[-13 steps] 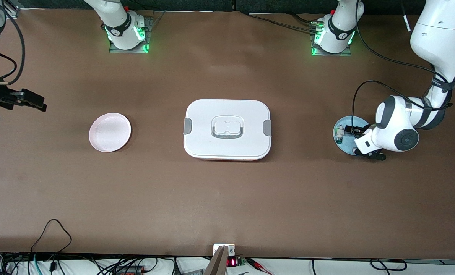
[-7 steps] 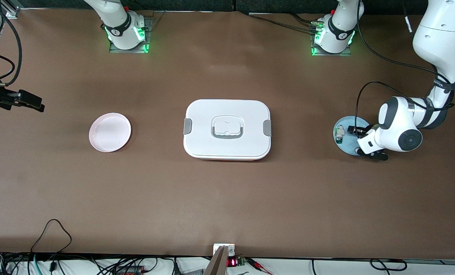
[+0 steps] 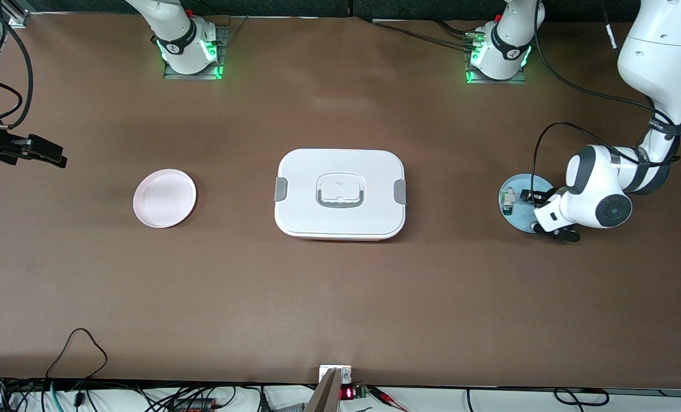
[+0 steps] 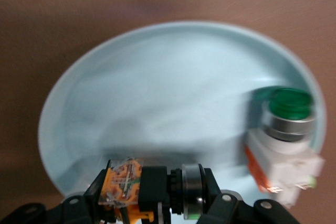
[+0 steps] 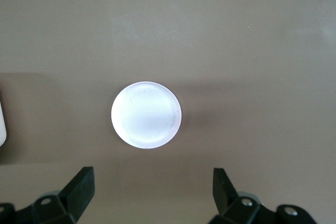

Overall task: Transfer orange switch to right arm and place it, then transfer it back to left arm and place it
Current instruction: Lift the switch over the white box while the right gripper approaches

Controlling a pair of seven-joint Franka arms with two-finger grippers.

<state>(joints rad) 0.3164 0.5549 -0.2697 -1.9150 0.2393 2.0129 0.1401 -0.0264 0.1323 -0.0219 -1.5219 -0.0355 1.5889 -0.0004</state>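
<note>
In the front view, the box [image 3: 340, 194] is seen closed at the middle of the surface [image 3: 340, 297]. A pink plate [image 3: 165, 198] lies toward the right arm's end, a pale blue plate [image 3: 518, 214] toward the left arm's end. The left hand [image 3: 532, 197] is lowered onto the blue plate, just beside a white-and-green component [image 3: 508, 199]. The right hand [image 3: 31, 150] hangs at the right arm's end, where that arm waits.

In the left wrist view, the orange switch [image 4: 152, 190] is seen lying on the blue plate [image 4: 157, 98], clamped between the left hand's [image 4: 155, 203] fingers [image 4: 92, 195]. The white-and-green component [image 4: 283, 140] lies apart from it on the same plate.

In the right wrist view, the right hand's [image 5: 152, 187] fingers [image 5: 81, 187] are spread wide with nothing between them, and the pink plate [image 5: 146, 114] and bare surface [image 5: 236, 40] are seen below.
</note>
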